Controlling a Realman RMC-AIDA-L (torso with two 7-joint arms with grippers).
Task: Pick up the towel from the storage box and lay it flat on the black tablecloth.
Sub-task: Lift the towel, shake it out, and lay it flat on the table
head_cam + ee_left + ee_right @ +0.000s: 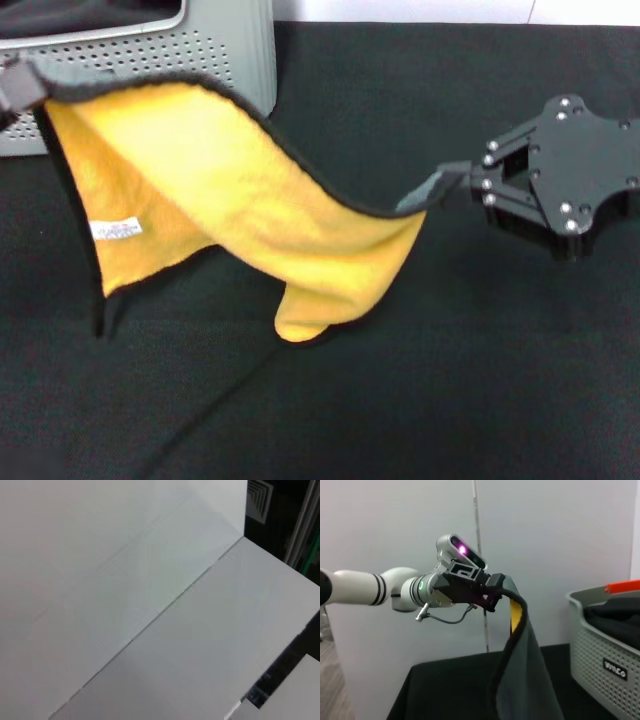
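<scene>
The yellow-orange towel (230, 190) with black edging and a white tag (117, 229) hangs stretched in the air between my two grippers, above the black tablecloth (450, 380). My left gripper (14, 88) is shut on its corner at the far left, in front of the grey perforated storage box (180, 55). My right gripper (428, 194) is shut on the opposite corner at the right. The towel's lower edge sags towards the cloth. The right wrist view shows the left gripper (496, 589) pinching the towel (525, 665), with the box (605, 645) beside it.
The box holds dark fabric (615, 610) and has an orange piece (625, 586) on its rim. The tablecloth stretches out in front of and to the right of the box. The left wrist view shows mostly white walls.
</scene>
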